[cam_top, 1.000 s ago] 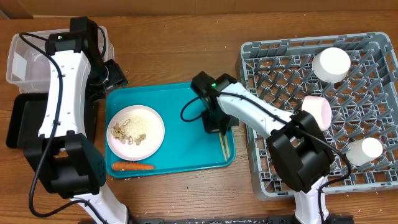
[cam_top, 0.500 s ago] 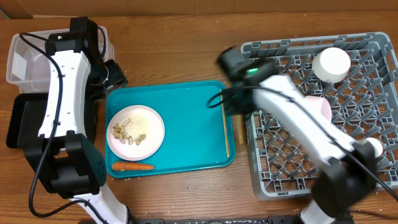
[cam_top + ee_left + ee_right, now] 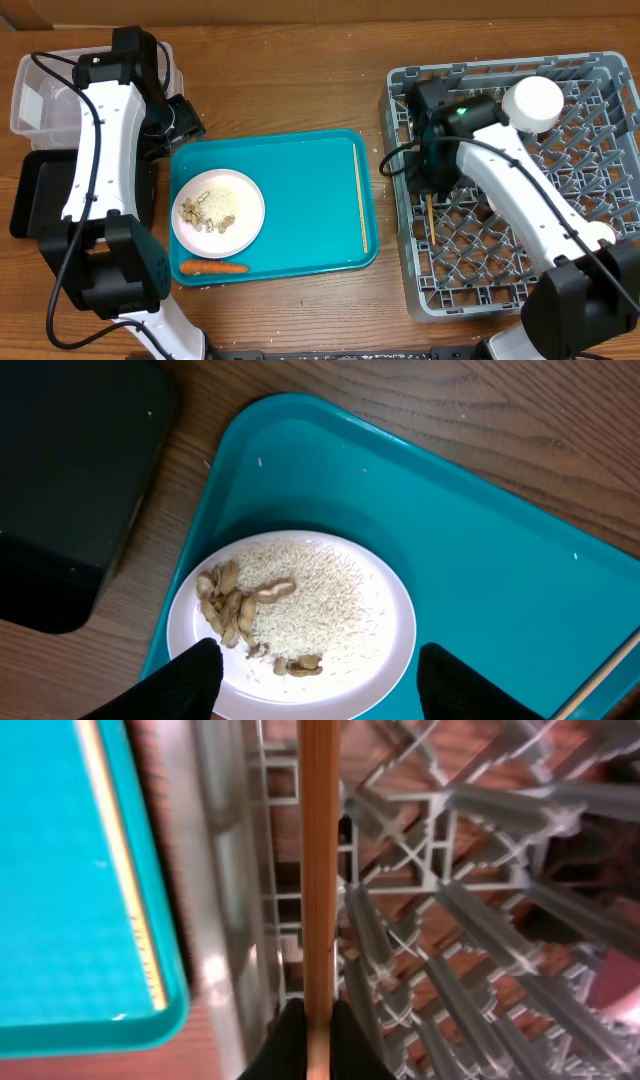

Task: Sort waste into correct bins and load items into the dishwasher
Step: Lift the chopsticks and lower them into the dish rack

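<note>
Shift since a second ago: right claw (image 3: 318, 1025) has left the teal tray (image 3: 300, 190) and now hangs over the left part of the grey rack (image 3: 470, 70); its fingers are pinched tight on one chopstick (image 3: 320, 870), which is held about level over the pegs. Second chopstick (image 3: 360, 195) is alone on the tray, straight along the right rim; before, both lay lower under the claw. Left arm has not moved; left claw (image 3: 320, 675) stands well open above the plate (image 3: 400, 630), gripping nothing.

Hidden or unclear: right arm now covers the pink bowl seen earlier on the rack. White bowl (image 3: 532, 103) sits upturned at the rack's far side, partly behind the arm. Left arm hides parts of the clear tub (image 3: 35, 100) and black tray (image 3: 30, 200).

Plate holds rice (image 3: 310, 595) and brown scraps (image 3: 225, 610); carrot (image 3: 212, 267) lies just beside the plate, near the tray's front rim.

Room: bare teal floor between plate and chopstick; a narrow strip of table (image 3: 290, 90) separates tray from rack; wide bare table beyond the tray's far edge.
</note>
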Action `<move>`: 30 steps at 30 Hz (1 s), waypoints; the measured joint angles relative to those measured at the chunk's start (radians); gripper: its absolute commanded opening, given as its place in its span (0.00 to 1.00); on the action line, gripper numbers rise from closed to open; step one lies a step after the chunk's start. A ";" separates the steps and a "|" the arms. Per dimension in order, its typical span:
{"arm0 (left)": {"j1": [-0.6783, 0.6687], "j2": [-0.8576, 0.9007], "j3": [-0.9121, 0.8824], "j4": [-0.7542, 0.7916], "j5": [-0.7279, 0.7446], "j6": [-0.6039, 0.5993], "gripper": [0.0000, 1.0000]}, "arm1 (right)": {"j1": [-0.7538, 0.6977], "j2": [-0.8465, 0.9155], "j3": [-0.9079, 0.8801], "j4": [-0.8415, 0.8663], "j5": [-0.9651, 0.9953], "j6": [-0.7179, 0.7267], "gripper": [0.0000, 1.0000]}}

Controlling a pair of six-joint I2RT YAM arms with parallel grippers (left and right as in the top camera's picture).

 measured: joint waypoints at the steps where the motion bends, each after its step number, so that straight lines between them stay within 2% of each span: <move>1: 0.000 0.000 0.000 0.000 0.000 0.000 0.64 | 0.000 0.003 -0.029 0.013 0.000 -0.001 0.05; 2: 0.000 0.000 0.000 0.000 0.000 0.000 0.65 | -0.001 0.005 -0.054 0.030 0.000 -0.001 0.09; 3: 0.000 0.000 0.000 0.000 0.000 0.000 0.65 | -0.001 0.008 -0.073 0.040 -0.001 0.000 0.25; 4: 0.000 0.000 0.000 0.000 0.000 0.000 0.64 | -0.001 0.010 -0.085 0.043 0.000 -0.004 0.36; 5: 0.000 0.000 0.000 0.000 0.000 0.000 0.64 | -0.001 0.011 -0.088 0.042 0.000 -0.008 0.43; 7: 0.000 0.000 0.000 0.000 0.000 0.000 0.64 | -0.001 0.011 -0.084 0.046 0.000 -0.010 0.51; 10: 0.000 0.000 0.000 0.000 0.000 0.000 0.64 | -0.001 0.011 -0.041 0.014 0.001 -0.005 0.52; 13: 0.000 0.000 0.000 0.000 0.000 0.000 0.65 | -0.001 0.011 0.086 -0.007 -0.001 -0.004 0.52; 16: 0.000 0.000 0.000 -0.001 0.000 0.000 0.64 | 0.002 0.005 0.251 0.026 -0.028 -0.005 0.53; 18: 0.000 0.000 0.000 0.000 0.000 0.000 0.64 | 0.006 -0.007 0.301 0.067 -0.053 -0.005 0.53; 23: 0.000 0.000 0.000 -0.001 0.000 0.000 0.64 | 0.056 -0.024 0.324 0.117 -0.115 -0.004 0.54; 30: 0.000 0.000 0.000 0.000 0.000 0.000 0.64 | 0.157 0.151 0.270 0.117 -0.149 0.012 0.54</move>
